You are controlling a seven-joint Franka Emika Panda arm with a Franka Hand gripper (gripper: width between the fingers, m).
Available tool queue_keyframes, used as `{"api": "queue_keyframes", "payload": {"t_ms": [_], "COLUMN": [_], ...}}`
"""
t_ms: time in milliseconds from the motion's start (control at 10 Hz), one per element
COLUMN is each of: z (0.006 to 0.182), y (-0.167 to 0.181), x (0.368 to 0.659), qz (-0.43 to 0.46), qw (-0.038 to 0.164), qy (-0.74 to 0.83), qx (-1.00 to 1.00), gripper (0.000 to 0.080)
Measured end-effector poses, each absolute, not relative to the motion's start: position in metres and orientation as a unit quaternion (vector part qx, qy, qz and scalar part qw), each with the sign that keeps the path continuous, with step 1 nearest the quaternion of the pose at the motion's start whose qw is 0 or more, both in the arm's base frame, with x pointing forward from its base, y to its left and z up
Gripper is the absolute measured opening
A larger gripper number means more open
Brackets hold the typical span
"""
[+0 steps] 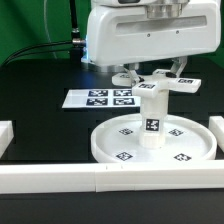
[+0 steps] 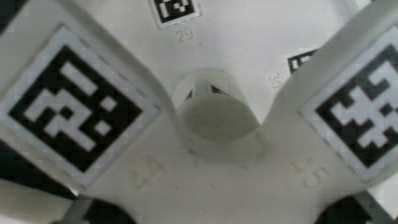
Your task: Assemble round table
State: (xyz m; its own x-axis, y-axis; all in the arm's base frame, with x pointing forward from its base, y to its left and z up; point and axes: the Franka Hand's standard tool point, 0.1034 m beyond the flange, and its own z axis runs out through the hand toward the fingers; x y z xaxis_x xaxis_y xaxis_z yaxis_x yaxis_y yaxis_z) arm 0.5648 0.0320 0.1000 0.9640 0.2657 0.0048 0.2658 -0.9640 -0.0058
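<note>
Exterior view showed the end effector [image 1: 153,80] clamped on the base piece [image 1: 158,84] atop the leg [image 1: 151,118], upright in the disc [image 1: 152,140].

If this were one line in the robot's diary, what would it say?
leg upright on disc | base piece atop leg | hand at base piece

I see the rimmed disc [image 1: 152,143] flat on the worktop, leg [image 1: 151,118] upright on its hub, base [image 1: 160,86] atop.

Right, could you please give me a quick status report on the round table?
Claw over the base piece; grip closed on it. Leg upright in disc hub, base piece on top. Nothing in the way.
</note>
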Motion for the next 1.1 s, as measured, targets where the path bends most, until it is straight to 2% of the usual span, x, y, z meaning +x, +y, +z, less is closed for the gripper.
{"api": "queue_keyframes", "payload": {"t_ms": [300, 500, 800, 1100], "z": [0.0998, 0.0990, 0.0988, 0.0984], "y": [0.0332, 0.0358, 0.0405, 0.0405], "x": [0.5646, 0.5608, 0.5596, 0.5588], "qz": [-0.002, -0.025, -0.032, -0.034], "qw": [0.006, 0.014, 0.039, 0.053], "qy": [-0.053, 0.056, 0.217, 0.367], "qx": [-0.999, -0.998, -0.975, -0.928], "gripper": [0.0448, 0.0448, 0.0448, 0.0448]}}
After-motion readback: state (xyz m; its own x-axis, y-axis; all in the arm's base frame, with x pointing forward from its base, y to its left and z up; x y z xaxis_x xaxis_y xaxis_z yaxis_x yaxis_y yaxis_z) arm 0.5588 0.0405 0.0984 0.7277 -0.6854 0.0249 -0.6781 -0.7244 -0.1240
